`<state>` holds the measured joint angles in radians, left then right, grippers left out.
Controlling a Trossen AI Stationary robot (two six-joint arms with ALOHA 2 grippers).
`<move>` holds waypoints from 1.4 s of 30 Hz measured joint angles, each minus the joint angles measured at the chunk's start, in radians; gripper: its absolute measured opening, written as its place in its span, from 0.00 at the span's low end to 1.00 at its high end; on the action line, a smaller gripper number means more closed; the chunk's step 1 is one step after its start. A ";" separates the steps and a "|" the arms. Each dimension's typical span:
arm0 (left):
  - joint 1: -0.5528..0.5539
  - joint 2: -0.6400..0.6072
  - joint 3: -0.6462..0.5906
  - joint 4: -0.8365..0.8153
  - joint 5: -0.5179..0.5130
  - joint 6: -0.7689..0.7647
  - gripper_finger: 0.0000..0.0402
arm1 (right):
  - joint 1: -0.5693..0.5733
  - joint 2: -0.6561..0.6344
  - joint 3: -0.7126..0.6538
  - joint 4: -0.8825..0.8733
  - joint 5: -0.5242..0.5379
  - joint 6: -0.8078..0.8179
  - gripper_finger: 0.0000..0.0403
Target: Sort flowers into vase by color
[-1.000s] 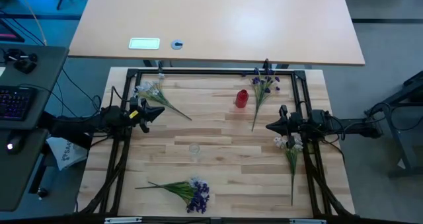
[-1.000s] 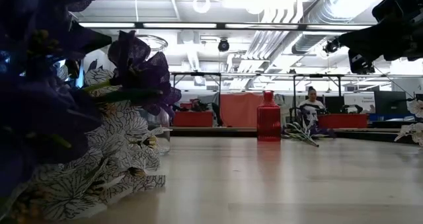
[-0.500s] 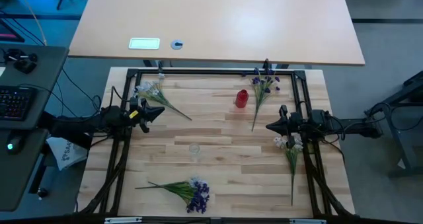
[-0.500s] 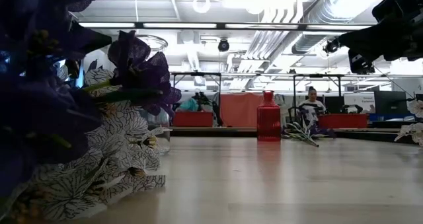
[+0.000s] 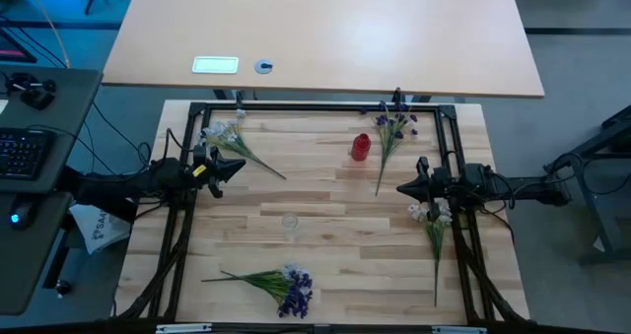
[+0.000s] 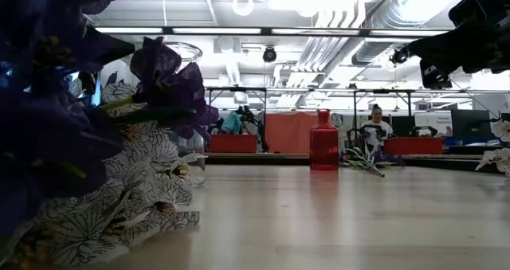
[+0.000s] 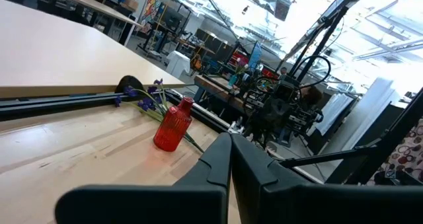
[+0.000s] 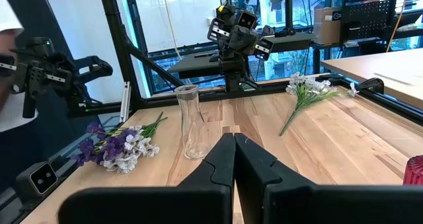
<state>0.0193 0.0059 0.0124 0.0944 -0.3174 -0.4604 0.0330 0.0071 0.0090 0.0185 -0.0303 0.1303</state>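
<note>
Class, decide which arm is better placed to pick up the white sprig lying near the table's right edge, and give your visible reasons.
Right. The right gripper hangs just beside that white sprig, its fingers shut and empty. The left gripper waits across the table, near another white sprig.

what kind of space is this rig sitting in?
Most likely a robotics lab or open workshop. The low view shows exposed ceiling ducts and rows of benches behind the wooden table; another arm rig stands beyond it, and a keyboard sits on a desk beside the left arm.
</note>
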 joint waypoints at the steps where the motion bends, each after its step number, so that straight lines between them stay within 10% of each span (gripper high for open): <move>1: 0.000 0.000 0.000 0.000 0.000 0.000 0.00 | 0.000 0.000 0.000 0.000 0.000 0.000 0.00; 23: 0.000 0.000 0.000 0.000 0.000 0.000 0.00 | 0.000 0.001 0.000 0.149 0.013 0.120 0.00; 31: 0.000 0.000 0.000 0.000 0.000 0.000 0.00 | -0.001 0.023 0.002 0.613 0.532 0.521 0.00; 42: 0.000 0.000 0.000 0.000 0.000 0.000 0.00 | -0.015 0.748 0.298 0.555 0.702 0.703 0.00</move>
<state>0.0193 0.0059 0.0122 0.0944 -0.3172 -0.4605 0.0181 0.7554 0.3073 0.5738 0.6713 0.8336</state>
